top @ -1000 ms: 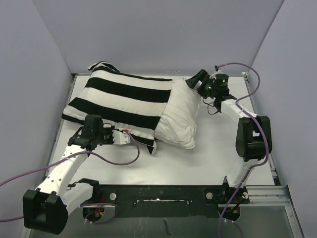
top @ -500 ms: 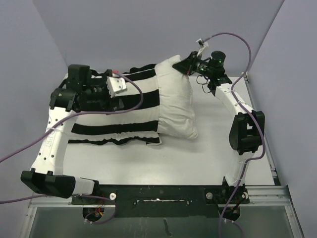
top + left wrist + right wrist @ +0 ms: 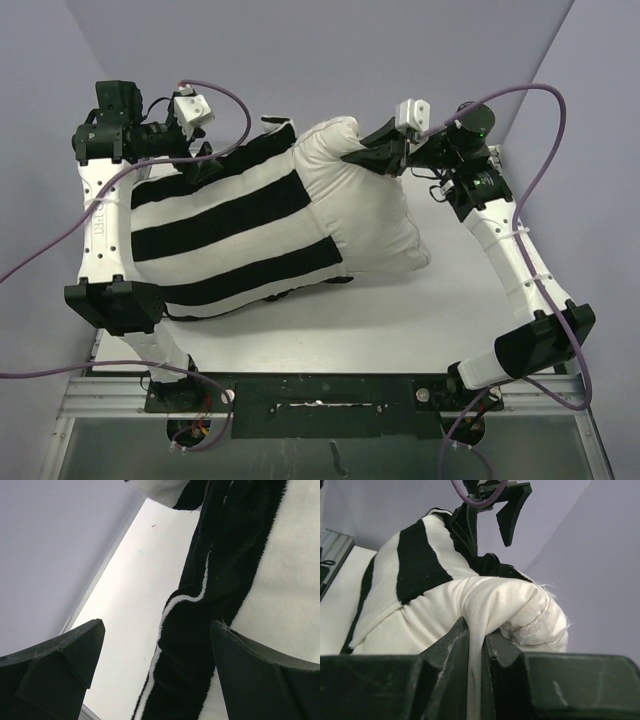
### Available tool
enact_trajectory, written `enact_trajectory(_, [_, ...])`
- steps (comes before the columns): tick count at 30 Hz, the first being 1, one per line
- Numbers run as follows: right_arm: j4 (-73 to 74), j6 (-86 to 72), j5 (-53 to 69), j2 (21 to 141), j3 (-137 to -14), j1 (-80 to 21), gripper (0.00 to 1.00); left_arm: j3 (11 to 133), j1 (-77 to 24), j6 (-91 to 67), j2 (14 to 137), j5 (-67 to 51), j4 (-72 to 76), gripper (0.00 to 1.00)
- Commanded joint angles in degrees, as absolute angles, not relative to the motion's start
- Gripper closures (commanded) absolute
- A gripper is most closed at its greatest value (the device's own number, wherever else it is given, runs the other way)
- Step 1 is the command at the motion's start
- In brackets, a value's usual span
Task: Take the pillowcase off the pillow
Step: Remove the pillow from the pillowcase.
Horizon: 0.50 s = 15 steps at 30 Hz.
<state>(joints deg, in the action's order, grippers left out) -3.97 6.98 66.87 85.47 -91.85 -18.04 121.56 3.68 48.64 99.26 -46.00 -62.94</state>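
The pillowcase (image 3: 225, 235), with broad black and white stripes, covers the left part of the pillow. The bare white pillow (image 3: 375, 225) sticks out of it to the right, its far corner raised off the table. My right gripper (image 3: 362, 160) is shut on a pinched fold of that corner, and the white cloth runs down between its jaws (image 3: 481, 640). My left gripper (image 3: 208, 155) hangs open over the pillowcase's far left end. Between its spread fingers a black stripe and the hem of the pillowcase (image 3: 200, 610) show, not clamped. The right wrist view also catches the left gripper (image 3: 489, 522) beyond the pillow.
Grey walls close in the white table (image 3: 440, 310) on the far side, left and right. A purple cable (image 3: 520, 95) loops over the right arm and another trails from the left arm. A metal rail (image 3: 330, 390) runs along the near edge.
My left gripper let go at the pillowcase's near edge, opened and swung up to its far left end. My right gripper shut on the pillow's corner and lifted it; more pillow is bare.
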Motion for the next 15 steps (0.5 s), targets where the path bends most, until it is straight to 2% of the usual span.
enact_trajectory(1, [4.5, 26.7, 68.6, 80.4, -93.0, -19.8, 1.0, 128.7, 3.6, 56.5, 100.4, -54.8, -75.6, 0.14])
enact_trajectory(5, [20.6, 41.6, 62.4, 80.3, -96.6, -24.3, 1.0, 129.7, 4.6, 55.2, 100.6, -59.4, -76.8, 0.13])
enact_trajectory(10, [23.2, 44.8, 60.8, 79.8, -96.6, -26.9, 1.0, 135.9, 3.3, 59.9, 104.6, -64.2, -90.0, 0.13])
enact_trajectory(15, [24.7, 46.6, 60.5, 79.1, -96.8, -28.8, 1.0, 130.4, 3.0, 52.1, 104.6, -60.6, -78.8, 0.16])
